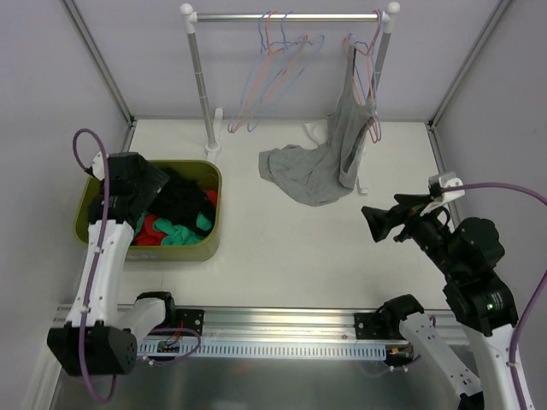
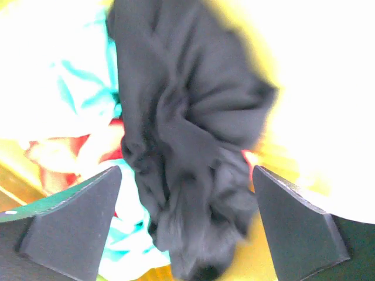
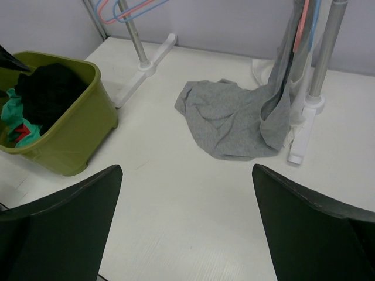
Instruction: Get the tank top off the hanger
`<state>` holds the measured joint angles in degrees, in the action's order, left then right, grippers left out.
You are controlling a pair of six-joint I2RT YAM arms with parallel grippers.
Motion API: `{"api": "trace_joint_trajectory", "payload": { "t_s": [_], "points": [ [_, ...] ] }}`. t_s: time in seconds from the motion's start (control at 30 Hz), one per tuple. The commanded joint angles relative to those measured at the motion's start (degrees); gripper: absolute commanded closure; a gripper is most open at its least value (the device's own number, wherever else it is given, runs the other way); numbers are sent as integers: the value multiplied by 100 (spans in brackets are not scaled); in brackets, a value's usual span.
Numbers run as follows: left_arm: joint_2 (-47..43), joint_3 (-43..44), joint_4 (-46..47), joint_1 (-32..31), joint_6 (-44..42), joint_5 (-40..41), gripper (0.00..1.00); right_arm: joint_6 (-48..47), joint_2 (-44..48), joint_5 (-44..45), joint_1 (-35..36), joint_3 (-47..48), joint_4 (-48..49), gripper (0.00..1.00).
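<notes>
A grey tank top (image 1: 303,171) hangs by its straps from a pink hanger (image 1: 373,51) at the right end of the rack. Its lower part lies crumpled on the table (image 3: 234,117). My right gripper (image 1: 372,224) hovers open above the table, right of the tank top, with nothing between its fingers (image 3: 186,170). My left gripper (image 2: 186,175) is open over the green bin (image 1: 201,248). A black garment (image 2: 193,117) lies loose just under its spread fingers, and the view is blurred.
The bin (image 3: 76,140) at the left holds black, teal and red clothes. The rack's rail (image 1: 291,15) spans the back, with several empty pink and blue hangers (image 1: 273,68). The rack's white feet (image 3: 299,146) rest on the table beside the tank top.
</notes>
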<state>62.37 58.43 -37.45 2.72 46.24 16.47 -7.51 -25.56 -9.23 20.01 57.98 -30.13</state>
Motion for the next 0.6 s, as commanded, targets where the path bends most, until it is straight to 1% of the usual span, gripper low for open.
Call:
{"api": "trace_joint_trajectory", "payload": {
  "t_s": [0.0, 0.07, 0.1, 0.17, 0.2, 0.23, 0.27, 0.3, 0.33, 0.37, 0.4, 0.43, 0.47, 0.5, 0.53, 0.57],
  "points": [
    [-786, 606, -78, 44, -534, 32, 1, 180, -484, 307, -15, 398, 271, 1],
    [-1119, 967, -139, 35, -808, -275, 1, 127, -851, 413, -15, 705, 279, 1],
    [-1261, 1125, -148, 35, -1027, -372, 1, 118, -1011, 649, -15, 802, 280, 1],
    [-1673, 1249, -140, 36, -1239, -740, 1, -13, -1362, 695, -15, 1232, 271, 1],
    [-1815, 1345, -140, 35, -1466, -890, 1, -75, -1816, 747, -23, 1408, 262, 0],
    [-2086, 1372, -148, 35, -1573, -1030, 1, -180, -2047, 791, -41, 1583, 245, 1],
    [-2210, 1390, -140, 35, -1757, -1284, 1, -242, -2302, 809, -102, 2003, 192, 6],
    [-2342, 1355, -140, 35, -1802, -1400, 1, -295, -2878, 809, -172, 2251, 113, 10],
    [-2465, 1311, -140, 44, -1855, -1497, 1, -330, -3189, 844, -216, 2532, 17, 15],
    [-2719, 1241, -140, 36, -1942, -1637, 1, -417, -3505, 879, -321, 3117, -158, 23],
    [-2843, 1067, -140, 35, -1987, -1838, 1, -479, -4117, 888, -366, 3402, -203, 25],
    [-2957, 978, -140, 35, -2039, -1979, 1, -549, -4411, 949, -401, 3666, -213, 27],
    [-3159, 872, -131, 35, -2153, -2103, 1, -759, -4692, 1106, -436, 3912, -213, 33],
    [-3265, 654, -139, 35, -2206, -2252, 1, -900, -4947, 1230, -445, 4384, -213, 37],
    [-3414, 539, -131, 35, -2268, -2271, 1, -1006, -5437, 1335, -445, 4606, -204, 39],
    [-3476, 416, -139, 44, -2390, -2262, 1, -1138, -5659, 1511, -463, 4809, -213, 39]
  ]
}}
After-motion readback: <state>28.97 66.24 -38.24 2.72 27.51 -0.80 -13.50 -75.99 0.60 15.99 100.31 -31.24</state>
